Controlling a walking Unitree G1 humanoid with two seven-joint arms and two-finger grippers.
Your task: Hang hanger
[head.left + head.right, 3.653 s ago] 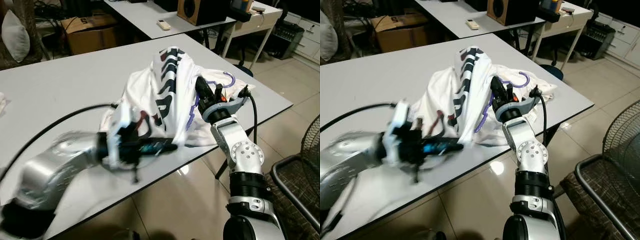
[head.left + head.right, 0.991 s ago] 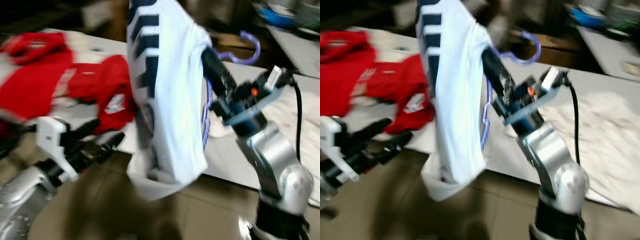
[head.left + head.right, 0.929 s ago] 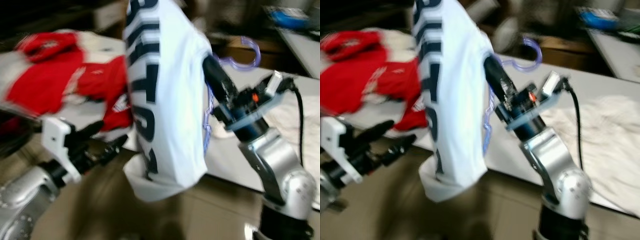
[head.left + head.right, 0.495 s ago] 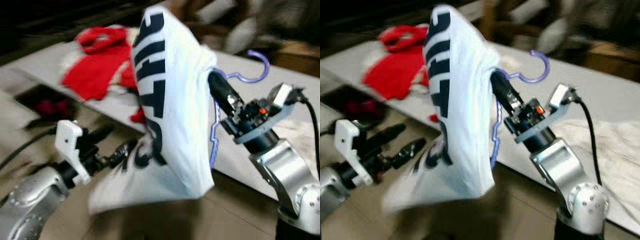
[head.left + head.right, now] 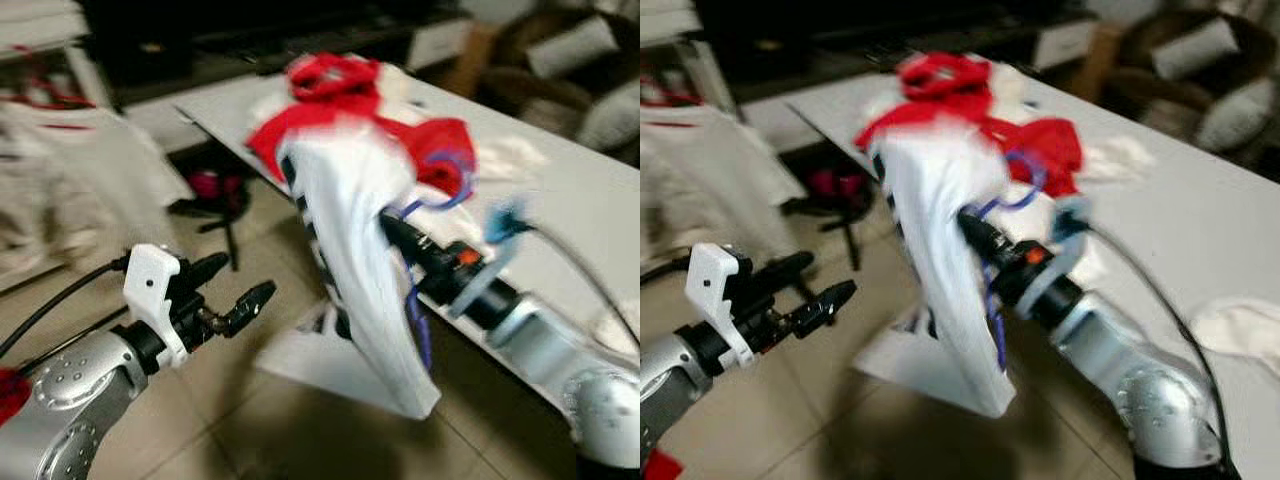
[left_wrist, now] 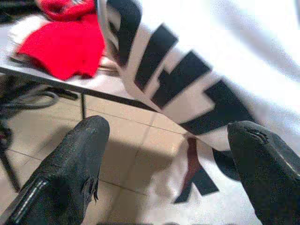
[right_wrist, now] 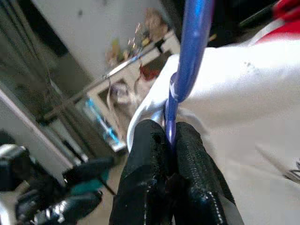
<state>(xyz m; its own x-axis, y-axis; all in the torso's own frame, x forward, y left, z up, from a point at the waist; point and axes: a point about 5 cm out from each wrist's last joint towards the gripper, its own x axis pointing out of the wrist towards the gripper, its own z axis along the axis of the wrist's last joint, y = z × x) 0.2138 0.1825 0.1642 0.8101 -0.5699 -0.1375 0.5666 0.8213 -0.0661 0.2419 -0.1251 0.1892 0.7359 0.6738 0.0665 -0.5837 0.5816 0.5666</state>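
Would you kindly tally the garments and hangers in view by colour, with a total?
White shirt with dark lettering, on the hanger: 1
Purple hanger, pinched in the right end effector: 1
Red garments heaped on the table: blurred, counted as 1 heap
Small white cloth on the table: 1
Total: 4

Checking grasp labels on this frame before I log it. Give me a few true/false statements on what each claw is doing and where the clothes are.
1. The right claw is shut on the purple plastic hanger. True.
2. The white T-shirt with dark lettering lies flat on the table. False: it hangs from the hanger over the floor.
3. The left claw grips the shirt hem. False: it is open, holding nothing.
4. Red garments lie on the white table. True.
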